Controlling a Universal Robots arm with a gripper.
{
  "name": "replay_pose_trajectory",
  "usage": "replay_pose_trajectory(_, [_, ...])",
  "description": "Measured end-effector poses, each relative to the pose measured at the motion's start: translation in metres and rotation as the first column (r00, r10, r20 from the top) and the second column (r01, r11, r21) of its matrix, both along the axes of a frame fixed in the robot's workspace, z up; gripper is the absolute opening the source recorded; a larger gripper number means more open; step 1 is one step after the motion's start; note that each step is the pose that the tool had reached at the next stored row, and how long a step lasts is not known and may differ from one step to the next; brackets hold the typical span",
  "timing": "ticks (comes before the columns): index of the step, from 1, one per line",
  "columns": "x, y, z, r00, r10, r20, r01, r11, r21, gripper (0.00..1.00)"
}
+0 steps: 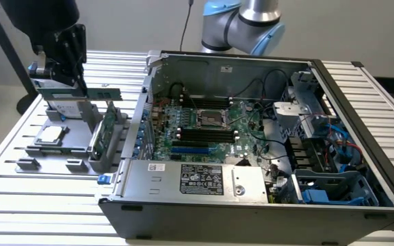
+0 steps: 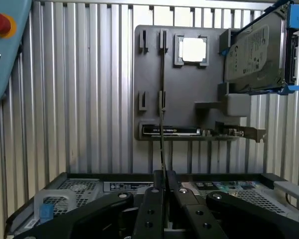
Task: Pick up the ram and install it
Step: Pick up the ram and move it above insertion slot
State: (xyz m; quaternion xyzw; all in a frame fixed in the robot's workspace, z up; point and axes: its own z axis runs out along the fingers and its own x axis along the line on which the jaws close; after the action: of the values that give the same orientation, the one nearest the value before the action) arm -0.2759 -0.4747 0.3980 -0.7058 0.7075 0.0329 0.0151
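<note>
Gripper [image 2: 164, 175] pinches thin flat green ram [image 1: 101, 95], edge-on.

Open computer case [image 1: 238, 218], motherboard [image 1: 183, 114], grey holder tray [image 2: 189, 89], processor [image 2: 193, 50], hard drive [image 2: 254, 55], slatted table [image 2: 79, 99].

Ram [image 2: 162, 149] gripped end unseen btw fingers [image 2: 150, 209]

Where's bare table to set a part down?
Bare slats between the gray holder and the near edge, and along the case on the exterior view's right. Crowded: the holder (CPU, expansion card), with the gripper holding the ram above it; the case's cabled inside.
</note>
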Motion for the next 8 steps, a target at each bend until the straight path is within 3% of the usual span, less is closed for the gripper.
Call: replay_pose_trajectory(8, [0.036, -0.0001, 0.0001, 1.0000, 0.001, -0.0001, -0.001, 1.0000, 0.0071, 0.13])
